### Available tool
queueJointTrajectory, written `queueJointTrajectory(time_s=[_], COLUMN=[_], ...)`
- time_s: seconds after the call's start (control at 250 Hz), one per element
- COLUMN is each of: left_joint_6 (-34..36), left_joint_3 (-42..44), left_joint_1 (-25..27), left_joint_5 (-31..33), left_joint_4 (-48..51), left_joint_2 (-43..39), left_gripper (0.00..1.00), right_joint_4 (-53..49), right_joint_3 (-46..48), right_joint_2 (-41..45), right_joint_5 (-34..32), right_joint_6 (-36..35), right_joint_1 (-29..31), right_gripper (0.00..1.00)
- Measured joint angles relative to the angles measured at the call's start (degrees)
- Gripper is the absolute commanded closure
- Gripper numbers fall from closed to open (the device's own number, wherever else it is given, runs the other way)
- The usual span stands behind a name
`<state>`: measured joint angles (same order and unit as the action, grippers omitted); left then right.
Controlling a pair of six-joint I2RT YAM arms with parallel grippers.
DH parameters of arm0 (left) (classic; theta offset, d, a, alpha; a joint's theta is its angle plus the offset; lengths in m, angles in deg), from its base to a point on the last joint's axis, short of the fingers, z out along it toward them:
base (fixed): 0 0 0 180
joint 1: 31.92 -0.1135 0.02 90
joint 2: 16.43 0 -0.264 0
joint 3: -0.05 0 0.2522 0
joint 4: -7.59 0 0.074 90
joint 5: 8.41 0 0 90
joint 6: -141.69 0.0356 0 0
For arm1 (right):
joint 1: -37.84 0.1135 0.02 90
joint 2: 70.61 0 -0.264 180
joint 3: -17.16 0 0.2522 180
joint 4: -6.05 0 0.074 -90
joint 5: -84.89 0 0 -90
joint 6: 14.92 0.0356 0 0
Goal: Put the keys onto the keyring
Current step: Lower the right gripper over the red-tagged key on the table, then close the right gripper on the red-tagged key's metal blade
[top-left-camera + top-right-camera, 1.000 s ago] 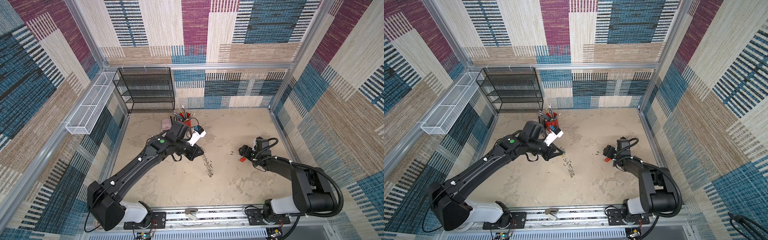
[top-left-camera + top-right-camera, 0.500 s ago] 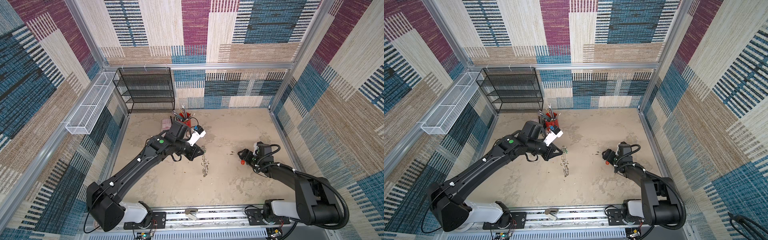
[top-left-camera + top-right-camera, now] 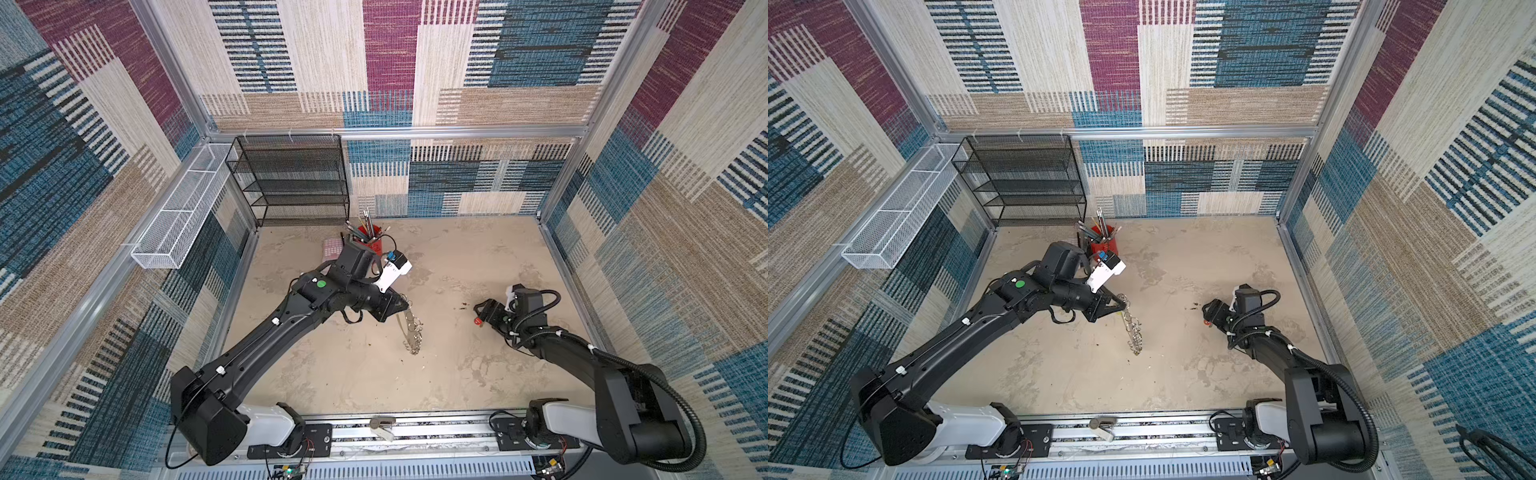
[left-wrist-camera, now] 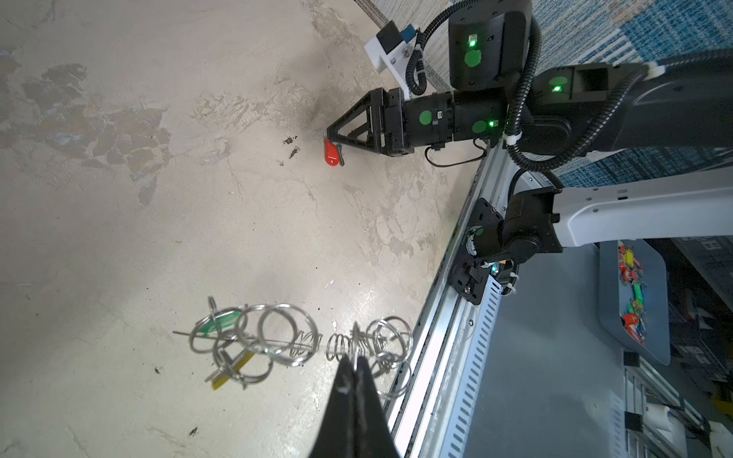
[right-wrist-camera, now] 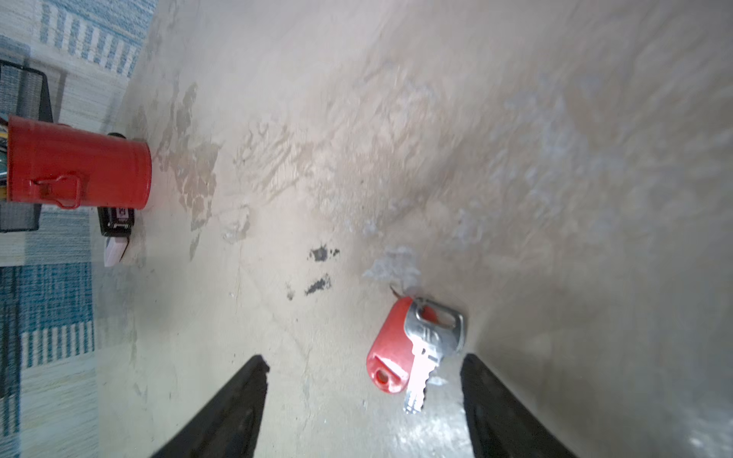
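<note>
The left gripper (image 4: 354, 366) is closed tight on the keyring (image 4: 285, 337). Compared with one second ago, the keyring hangs more straight below it. The right gripper (image 5: 363, 365) stands open, its arm stretched lower than before, with one finger on each side of the red-tagged key (image 5: 426, 345). This key lies flat, the silver blade partly over its red tag. A green tag (image 4: 216, 323) and a yellow tag (image 4: 234, 370) hang among the rings. Bare surface (image 3: 365, 374) lies between both grippers; the side wall (image 3: 615, 266) is near behind the right one.
</note>
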<state>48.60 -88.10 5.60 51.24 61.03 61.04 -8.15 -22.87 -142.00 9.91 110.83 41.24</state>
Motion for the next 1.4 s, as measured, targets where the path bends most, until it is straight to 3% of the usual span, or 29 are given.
queueJointTrajectory(time_s=[0.336,0.62,0.772,1.4], left_joint_6=[0.0,0.0,0.1,0.1], left_joint_3=[0.2,0.2,0.2,0.2], left_joint_1=[0.0,0.0,0.0,0.0], left_joint_5=[-0.1,-0.1,-0.1,-1.0], left_joint_4=[0.0,0.0,0.0,0.0], left_joint_2=[0.0,0.0,0.0,0.3], left_gripper=[1.0,1.0,1.0,1.0], right_joint_4=[-4.5,-4.2,-3.3,-2.0], right_joint_3=[-7.7,-7.6,-6.7,-5.9], right_joint_2=[-6.6,-10.5,-10.7,-10.9], right_joint_5=[-3.7,-1.6,0.3,0.3], right_joint_6=[-10.1,-12.7,-12.7,-12.6], right_joint_1=[-1.2,-1.3,-1.4,-1.3], right_gripper=[0.5,0.63,0.75,0.94])
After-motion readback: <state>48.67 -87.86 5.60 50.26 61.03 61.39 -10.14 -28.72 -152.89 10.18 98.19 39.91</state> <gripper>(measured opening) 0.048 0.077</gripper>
